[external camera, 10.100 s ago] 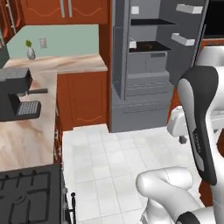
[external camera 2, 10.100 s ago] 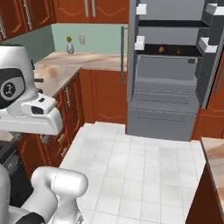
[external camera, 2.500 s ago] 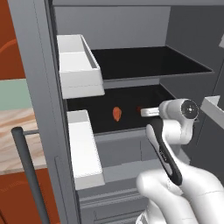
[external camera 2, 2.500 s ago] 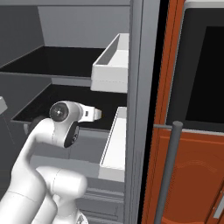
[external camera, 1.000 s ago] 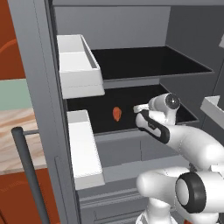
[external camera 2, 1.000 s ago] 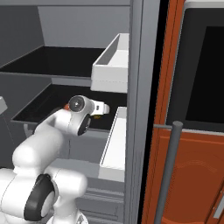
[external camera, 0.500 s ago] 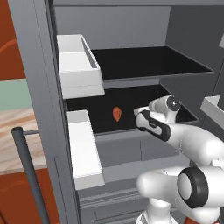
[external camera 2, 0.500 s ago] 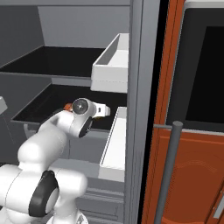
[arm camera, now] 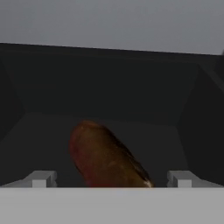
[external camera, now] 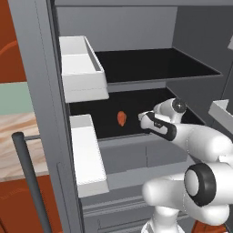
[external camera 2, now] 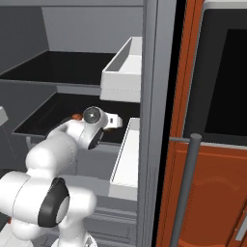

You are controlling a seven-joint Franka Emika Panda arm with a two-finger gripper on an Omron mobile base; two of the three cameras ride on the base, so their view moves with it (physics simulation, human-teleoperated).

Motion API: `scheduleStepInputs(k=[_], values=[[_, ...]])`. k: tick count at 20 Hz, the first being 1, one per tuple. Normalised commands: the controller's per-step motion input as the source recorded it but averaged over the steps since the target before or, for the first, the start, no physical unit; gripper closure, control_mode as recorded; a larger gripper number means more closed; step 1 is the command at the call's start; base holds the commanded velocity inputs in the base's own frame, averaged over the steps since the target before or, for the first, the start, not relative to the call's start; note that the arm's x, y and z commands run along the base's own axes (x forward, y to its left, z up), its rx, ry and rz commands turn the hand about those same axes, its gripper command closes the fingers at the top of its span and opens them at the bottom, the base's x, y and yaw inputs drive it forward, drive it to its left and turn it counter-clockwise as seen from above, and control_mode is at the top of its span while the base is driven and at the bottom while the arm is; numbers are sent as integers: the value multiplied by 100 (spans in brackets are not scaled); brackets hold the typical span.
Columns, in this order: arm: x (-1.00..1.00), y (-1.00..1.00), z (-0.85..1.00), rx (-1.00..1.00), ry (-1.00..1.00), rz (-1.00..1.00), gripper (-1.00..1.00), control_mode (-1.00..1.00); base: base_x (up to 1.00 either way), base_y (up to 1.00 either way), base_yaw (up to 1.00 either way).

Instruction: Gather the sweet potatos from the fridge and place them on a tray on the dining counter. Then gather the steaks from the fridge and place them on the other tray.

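Observation:
The fridge (external camera: 32, 68) stands open in front of me. A sweet potato (external camera: 121, 118), a small orange-red oblong lump, lies on its lower black shelf (external camera: 104, 123). My gripper (external camera: 140, 116) reaches into the shelf from the right, a short way from the potato. In the hand view the sweet potato (arm camera: 107, 157) sits large and slanted just ahead of the gripper (arm camera: 111, 179), between the lines of the two fingertips (arm camera: 41, 178), which stand wide apart. The gripper is open and holds nothing. From the right base view a sliver of the sweet potato (external camera 2: 75, 116) peeks past my wrist.
White door bins (external camera: 82, 68) (external camera: 86, 150) hang on the left door, and more bins (external camera 2: 123, 72) on the right one. An upper black shelf (external camera: 150, 66) roofs the space. Grey bar handles (external camera: 27, 177) (external camera 2: 185, 193) stand near the base. Red-brown cabinets (external camera 2: 212, 159) flank the fridge.
The hand has slid left along the lower shelf, closer to the sweet potato. The jaws stayed open and the potato has not moved.

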Motion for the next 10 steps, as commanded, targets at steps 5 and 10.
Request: scheduleStepInputs(k=[5,10], values=[[9,0,-16,0,5,4,-100,-100,0,0,0],[3,0,-12,0,3,3,-100,-100,0,0,0]])
